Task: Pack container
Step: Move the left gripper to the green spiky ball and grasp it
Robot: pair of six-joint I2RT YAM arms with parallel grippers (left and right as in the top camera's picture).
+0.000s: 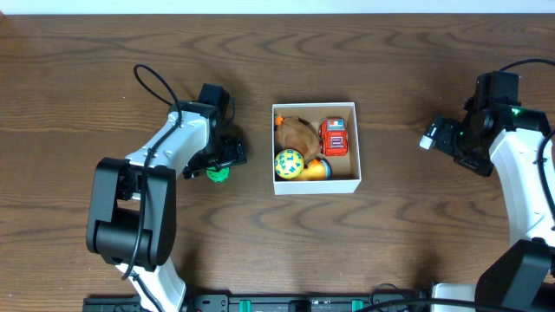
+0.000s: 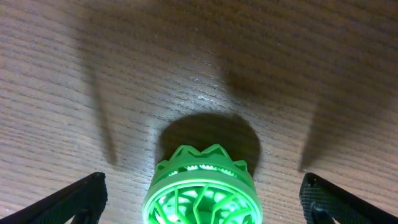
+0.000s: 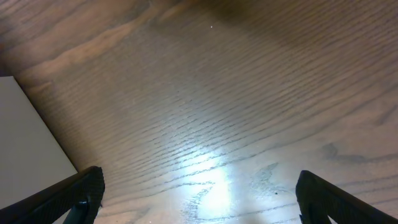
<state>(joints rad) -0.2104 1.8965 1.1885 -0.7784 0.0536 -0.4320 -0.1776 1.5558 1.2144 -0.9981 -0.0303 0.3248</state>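
The container (image 1: 315, 185) is a small white-walled box with a tan inside, in the middle of the table. It holds a brown toy (image 1: 297, 133), a red toy car (image 1: 334, 136), a yellow-green ball (image 1: 289, 162) and an orange toy (image 1: 316, 170). A green round lattice toy (image 1: 217, 174) stands on the table left of the box. My left gripper (image 1: 218, 166) is open and straddles this toy (image 2: 202, 190) with gaps on both sides. My right gripper (image 1: 438, 136) is open and empty over bare wood, far right of the box.
The table is dark wood. A pale flat surface (image 3: 28, 140) shows at the left edge of the right wrist view. The arm bases stand at the front corners.
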